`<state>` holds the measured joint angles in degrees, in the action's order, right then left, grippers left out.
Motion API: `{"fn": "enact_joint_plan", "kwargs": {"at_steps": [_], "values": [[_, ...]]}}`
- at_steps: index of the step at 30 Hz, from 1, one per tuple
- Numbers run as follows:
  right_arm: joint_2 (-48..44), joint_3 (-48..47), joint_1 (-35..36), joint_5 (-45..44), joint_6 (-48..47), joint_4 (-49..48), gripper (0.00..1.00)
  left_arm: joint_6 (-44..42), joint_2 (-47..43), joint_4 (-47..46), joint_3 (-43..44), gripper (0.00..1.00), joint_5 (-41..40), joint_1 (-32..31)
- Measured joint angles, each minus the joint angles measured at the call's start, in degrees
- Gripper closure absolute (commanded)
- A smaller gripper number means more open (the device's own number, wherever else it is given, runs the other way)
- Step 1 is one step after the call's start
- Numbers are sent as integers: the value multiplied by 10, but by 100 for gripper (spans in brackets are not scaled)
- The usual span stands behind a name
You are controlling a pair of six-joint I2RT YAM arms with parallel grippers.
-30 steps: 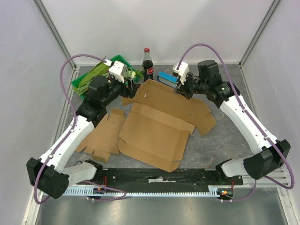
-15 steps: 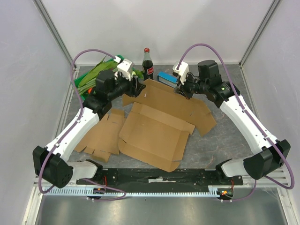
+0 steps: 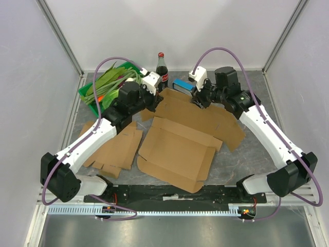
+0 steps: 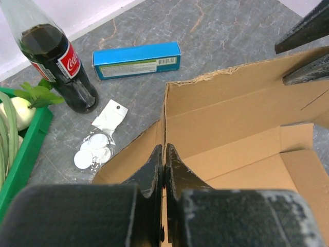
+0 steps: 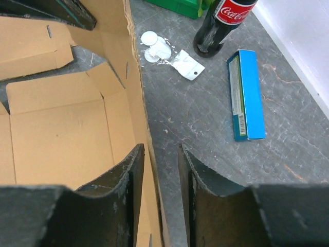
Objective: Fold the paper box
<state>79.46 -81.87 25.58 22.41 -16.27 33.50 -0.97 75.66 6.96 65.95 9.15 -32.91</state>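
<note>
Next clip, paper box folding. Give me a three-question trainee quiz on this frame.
1. True or false: the left gripper is shut on a flap of the paper box.
2. What stands between the green tray and the blue carton? A cola bottle; B mug; C tin.
3. Fill in: the right gripper has its jaws ___, astride the box's edge.
Key: 1 true; 2 A; 3 open.

The dark plastic cola bottle (image 5: 224, 23) bears a red label (image 5: 234, 10) reading "Coca-Cola" in white script; print on the flat blue carton (image 5: 247, 95) is illegible.
</note>
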Motion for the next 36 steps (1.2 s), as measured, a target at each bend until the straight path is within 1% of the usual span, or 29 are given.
{"fn": "enact_joint_plan", "kwargs": {"at_steps": [2, 3, 5, 6, 7, 8, 9, 10, 12, 13, 15, 17, 19, 20, 21, 22, 23, 25, 26, 28, 29, 31, 32, 34, 35, 36], "values": [[3, 1, 7, -10, 0, -2, 78, 0, 0, -4, -8, 98, 0, -2], [5, 1, 12, -16, 0, -3, 98, 0, 0, -5, -10, 98, 0, -3], [9, 1, 19, -30, -5, -4, 100, 4, 0, -11, -15, 96, 0, -3], [11, 1, 23, -35, -7, -4, 100, 8, 0, -16, -18, 81, 0, -3], [11, 1, 28, -45, -9, -4, 100, 20, 0, -26, -24, 70, -1, -2], [11, 1, 31, -53, -15, -4, 100, 32, 0, -33, -29, 63, -2, -2], [10, 4, 33, -67, -26, -8, 100, 46, 0, -42, -35, 43, -5, -2], [9, 9, 34, -81, -34, -11, 100, 67, -1, -47, -41, 39, -14, -3], [6, 20, 31, -108, -52, -11, 100, 102, -13, -73, -71, 37, -32, -5], [6, 23, 28, -115, -59, -9, 100, 127, -33, -94, -107, 37, -43, -5], [6, 26, 17, -123, -74, -3, 100, 161, -81, -111, -178, 41, -66, -5], [5, 26, 8, -124, -86, 0, 100, 186, -119, -118, -227, 46, -89, -5], [2, 30, 3, -125, -100, -1, 100, 209, -139, -122, -257, 46, -107, -5], [1, 32, 4, -124, -104, 0, 100, 215, -140, -125, -263, 40, -110, -5], [-1, 35, 4, -124, -107, 0, 100, 223, -141, -132, -269, 39, -112, -5], [-2, 37, 5, -124, -110, -1, 100, 227, -140, -136, -273, 40, -112, -5], [-3, 39, 7, -124, -113, -1, 100, 233, -139, -143, -276, 47, -111, -5], [-4, 41, 12, -127, -117, -1, 100, 242, -122, -157, -273, 51, -106, -5], [-5, 43, 15, -132, -118, -1, 100, 244, -103, -161, -266, 57, -104, -5], [-7, 47, 19, -136, -119, -2, 100, 252, -55, -174, -246, 63, -101, -5], [-7, 50, 21, -136, -120, -3, 100, 257, -26, -183, -238, 67, -101, -5], [-8, 56, 24, -138, -121, -5, 100, 264, 14, -199, -232, 66, -101, -5], [-8, 58, 28, -139, -121, -6, 100, 268, 28, -202, -235, 61, -102, -5], [-9, 64, 39, -151, -120, -11, 100, 277, 25, -238, -269, 59, -103, -5], [-10, 68, 45, -157, -119, -14, 100, 280, 19, -248, -282, 54, -103, -5], [-13, 74, 54, -164, -118, -18, 100, 284, 7, -265, -302, 53, -103, -5]]}}
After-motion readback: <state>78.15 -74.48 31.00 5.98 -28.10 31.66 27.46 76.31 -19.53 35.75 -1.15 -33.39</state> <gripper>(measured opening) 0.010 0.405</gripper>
